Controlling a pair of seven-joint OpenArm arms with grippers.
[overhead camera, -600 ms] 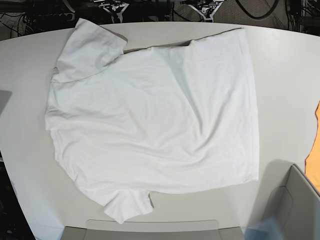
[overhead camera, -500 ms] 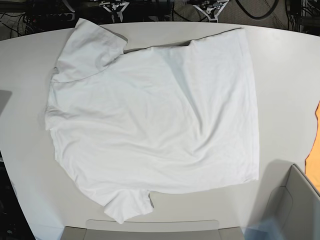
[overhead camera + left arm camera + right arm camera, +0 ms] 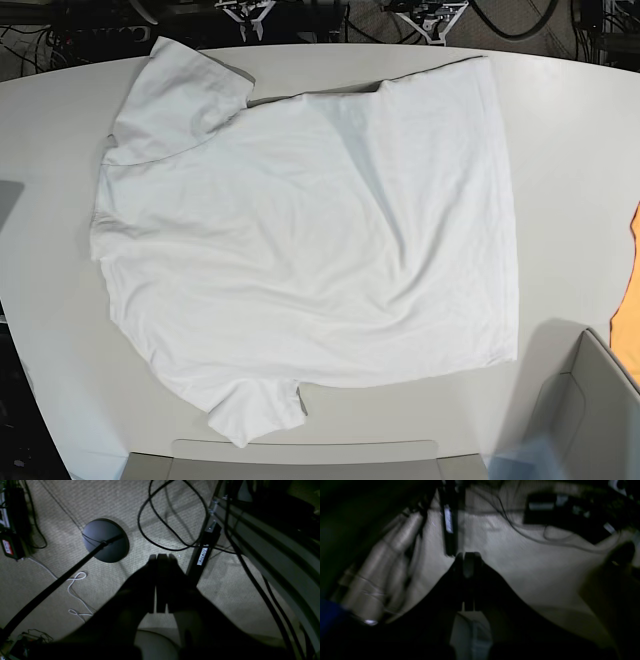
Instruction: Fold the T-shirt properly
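From where I sit, nothing of the fold looks done: the T-shirt lies spread flat across the white table, one sleeve up at the far left corner, the other at the near edge toward the left, the hem running down the right side, with only soft wrinkles and no fold line that I can see. So I judge every fold is left to make. Only the tips of both arms show at the far edge of the base view. My left gripper has its jaws pressed together, empty, pointing at carpet and cables off the table; my right gripper is likewise closed on nothing, over the floor. Both are well apart from the shirt.
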